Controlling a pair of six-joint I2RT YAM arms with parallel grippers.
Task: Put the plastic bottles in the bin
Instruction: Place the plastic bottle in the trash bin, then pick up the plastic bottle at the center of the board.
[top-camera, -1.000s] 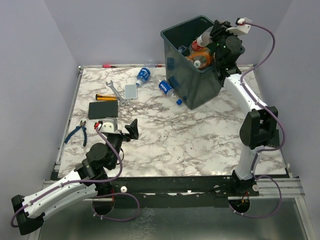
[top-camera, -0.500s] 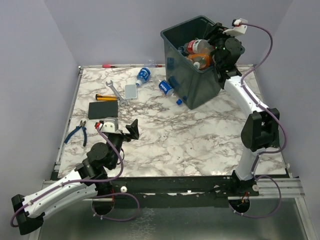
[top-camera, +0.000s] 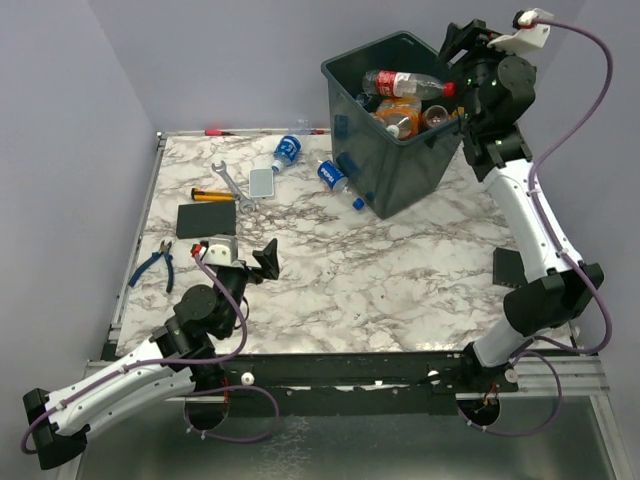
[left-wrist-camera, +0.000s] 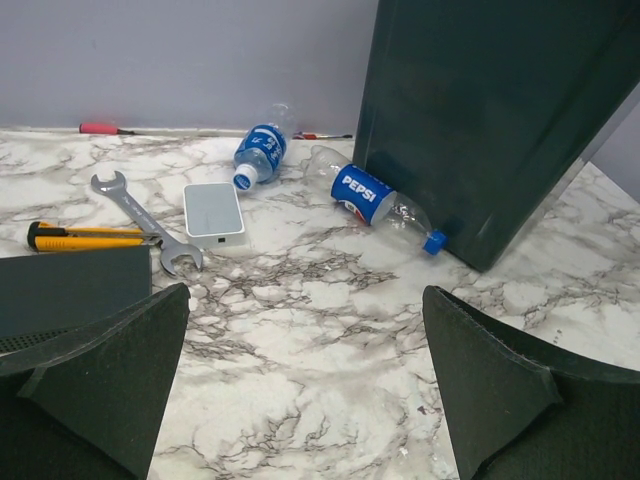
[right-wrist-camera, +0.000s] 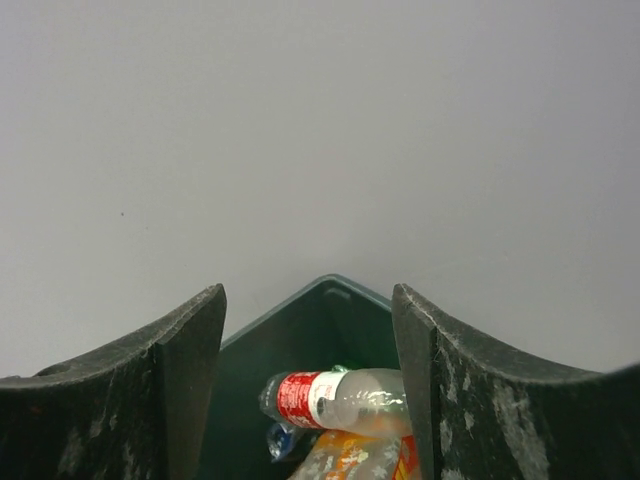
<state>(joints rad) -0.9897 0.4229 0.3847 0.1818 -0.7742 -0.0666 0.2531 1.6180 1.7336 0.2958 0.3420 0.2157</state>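
the pepsi bottle (left-wrist-camera: 375, 197) lies on the table (top-camera: 400, 270) near 12 o'clock, its cap just beside the bin (top-camera: 395, 185). a second bottle (left-wrist-camera: 258, 152) sits at its 10 o'clock. more lie in the bin at 1 o'clock, a red-label bottle (top-camera: 405, 82) on top. they look empty: light, thin-walled, slick and ready to roll, so pinch across the labelled belly. the left gripper (left-wrist-camera: 305, 295) gapes empty at 7 o'clock. the right gripper (right-wrist-camera: 307, 290) hangs parted above the bin, holding nothing. bare marble lies between. a wrench (left-wrist-camera: 140, 215) and a white slab (left-wrist-camera: 213, 212) crowd the 9 o'clock side.

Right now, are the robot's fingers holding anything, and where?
Nothing. The left fingers and right fingers are open and empty; the clear red-labelled plastic bottle lies in the dark green bin.
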